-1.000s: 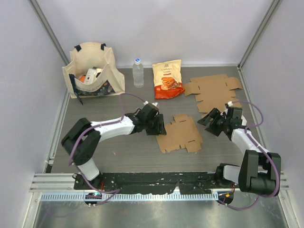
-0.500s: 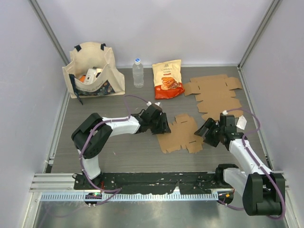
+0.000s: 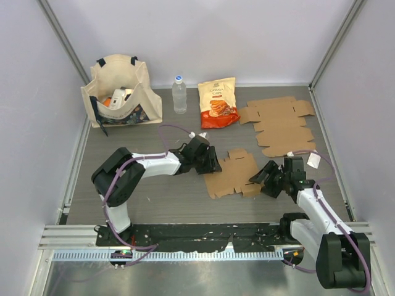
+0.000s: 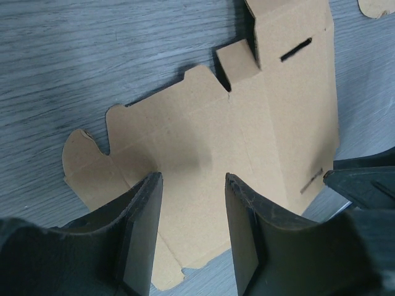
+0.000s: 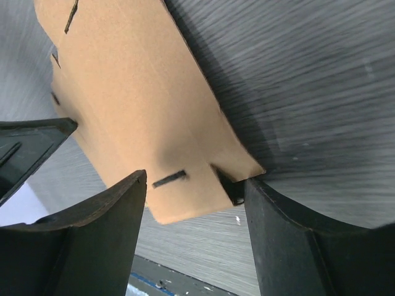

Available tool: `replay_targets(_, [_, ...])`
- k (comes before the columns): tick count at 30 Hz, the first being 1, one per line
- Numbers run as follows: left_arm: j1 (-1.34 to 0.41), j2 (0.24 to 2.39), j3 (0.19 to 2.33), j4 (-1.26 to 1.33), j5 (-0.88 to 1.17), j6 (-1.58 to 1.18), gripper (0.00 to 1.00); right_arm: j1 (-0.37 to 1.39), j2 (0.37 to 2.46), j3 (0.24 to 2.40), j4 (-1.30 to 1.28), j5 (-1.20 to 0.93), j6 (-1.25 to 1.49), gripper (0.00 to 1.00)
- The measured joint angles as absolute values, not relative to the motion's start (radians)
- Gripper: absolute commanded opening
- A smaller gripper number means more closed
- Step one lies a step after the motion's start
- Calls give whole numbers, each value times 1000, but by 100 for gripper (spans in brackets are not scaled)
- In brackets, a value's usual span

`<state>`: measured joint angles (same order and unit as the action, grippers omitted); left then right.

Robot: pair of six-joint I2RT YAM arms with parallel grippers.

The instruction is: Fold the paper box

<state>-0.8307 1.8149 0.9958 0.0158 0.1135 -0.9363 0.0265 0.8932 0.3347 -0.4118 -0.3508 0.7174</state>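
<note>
Now L fingers (image 4: 139,237), R fingers (image 5: 92,237) flank paper box (image 3: 231,176) — both apart.

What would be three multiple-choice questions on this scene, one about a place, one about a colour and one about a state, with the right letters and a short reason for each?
1. Where does the water bottle stand?
A. in the far right corner
B. between the tote bag and the snack bag
C. at the front, lying on its side

2. What colour is the bottle's cap?
A. red
B. green
C. blue

3. How do the jaws of the left gripper stand?
A. open, over the cardboard blank
B. shut on the bottle
C. shut on a bag handle

Answers:
1 B: the top view shows it upright at the back, with the tote bag to its left and the snack bag to its right.
2 C: the cap shows blue in the top view.
3 A: the left wrist view shows both fingers apart with the cardboard between and below them.
</note>
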Motion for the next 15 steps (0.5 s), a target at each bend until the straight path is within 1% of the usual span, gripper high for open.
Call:
replay_targets(4, [-830,1806,991,20,113,-936,49,27,885,282,-313,-436,757,61])
replay_targets(9, [-830,1799,983,26,109,-936,49,27,781,211,-261,-500,815,61])
replay_targets(12, [-830,1796,983,28,107,-935,49,27,685,192,-227,-520,839,61])
replay_targets(15, [-830,1795,983,35,105,-935,49,26,599,162,-162,-530,861,58])
